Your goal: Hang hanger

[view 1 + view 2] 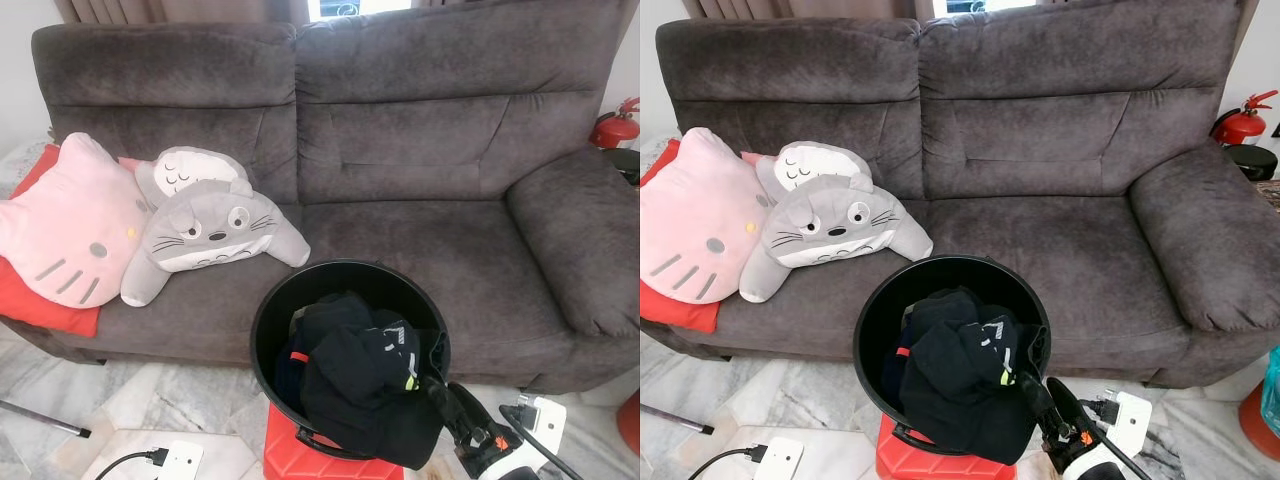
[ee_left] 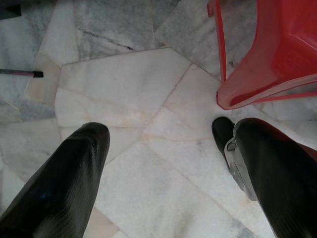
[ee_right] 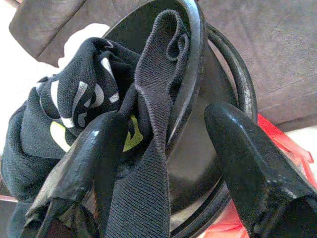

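At the near rim of the black bucket, which sits on a red stool before the grey sofa, the right gripper holds its fingers apart around a dark strap of the clothes draped over the rim. No hanger can be made out. Closing here may snag the rim and tip the bucket. The left gripper, fingers apart, hangs over the marble floor.
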Tool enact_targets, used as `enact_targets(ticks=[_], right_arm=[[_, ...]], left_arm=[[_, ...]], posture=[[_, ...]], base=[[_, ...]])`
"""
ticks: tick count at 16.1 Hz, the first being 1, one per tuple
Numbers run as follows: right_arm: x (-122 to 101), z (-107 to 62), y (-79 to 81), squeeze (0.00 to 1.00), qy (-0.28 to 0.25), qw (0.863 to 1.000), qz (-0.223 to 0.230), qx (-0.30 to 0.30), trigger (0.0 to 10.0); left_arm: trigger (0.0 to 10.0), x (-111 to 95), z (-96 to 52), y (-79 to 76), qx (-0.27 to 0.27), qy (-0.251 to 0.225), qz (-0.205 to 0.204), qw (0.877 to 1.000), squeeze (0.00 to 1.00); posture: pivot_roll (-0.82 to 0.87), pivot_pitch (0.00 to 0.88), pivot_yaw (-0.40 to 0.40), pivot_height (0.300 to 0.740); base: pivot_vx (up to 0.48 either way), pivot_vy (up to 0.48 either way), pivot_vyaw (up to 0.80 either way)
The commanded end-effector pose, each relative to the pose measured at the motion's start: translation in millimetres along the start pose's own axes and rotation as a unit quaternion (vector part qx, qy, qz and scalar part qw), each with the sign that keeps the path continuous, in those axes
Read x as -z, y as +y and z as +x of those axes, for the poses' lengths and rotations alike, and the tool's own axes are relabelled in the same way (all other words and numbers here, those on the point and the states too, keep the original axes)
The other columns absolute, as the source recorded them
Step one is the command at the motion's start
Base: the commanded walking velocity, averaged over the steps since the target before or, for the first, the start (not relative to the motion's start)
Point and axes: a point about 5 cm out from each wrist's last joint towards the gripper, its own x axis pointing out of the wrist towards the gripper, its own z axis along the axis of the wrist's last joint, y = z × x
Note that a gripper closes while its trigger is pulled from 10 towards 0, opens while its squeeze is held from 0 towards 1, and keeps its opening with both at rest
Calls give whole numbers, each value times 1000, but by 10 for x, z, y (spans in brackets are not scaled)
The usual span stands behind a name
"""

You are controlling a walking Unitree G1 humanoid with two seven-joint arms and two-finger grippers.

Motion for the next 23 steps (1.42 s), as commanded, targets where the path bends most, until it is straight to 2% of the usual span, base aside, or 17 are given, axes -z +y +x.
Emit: enact_targets(ticks=[1, 2, 5, 9, 23], right_arm=[[16, -4, 10, 0, 5, 1000, 3, -2, 2471], [16, -9, 20, 0, 5, 1000, 1, -6, 0], [6, -50, 104, 0, 11, 1000, -5, -28, 0], [6, -127, 130, 0, 18, 999, -11, -32, 0], [80, -97, 43, 0, 29, 1000, -7, 0, 0]], left_arm=[[10000, 57, -15, 52, -7, 13, 1, 1000, 0], [10000, 54, -14, 49, -6, 12, 2, 1000, 0], [10000, 39, -9, 49, -5, 10, 3, 1000, 0], [10000, 38, -8, 35, -2, 11, 3, 1000, 0], [10000, 33, -5, 11, 7, 12, 2, 1000, 0]], posture=[[-229, 0, 86, 740], [-229, 0, 86, 740], [-232, 0, 85, 740], [-240, 0, 83, 740], [-243, 0, 93, 740]], base=[[0, 0, 0], [0, 0, 0], [0, 0, 0], [0, 0, 0], [0, 0, 0]])
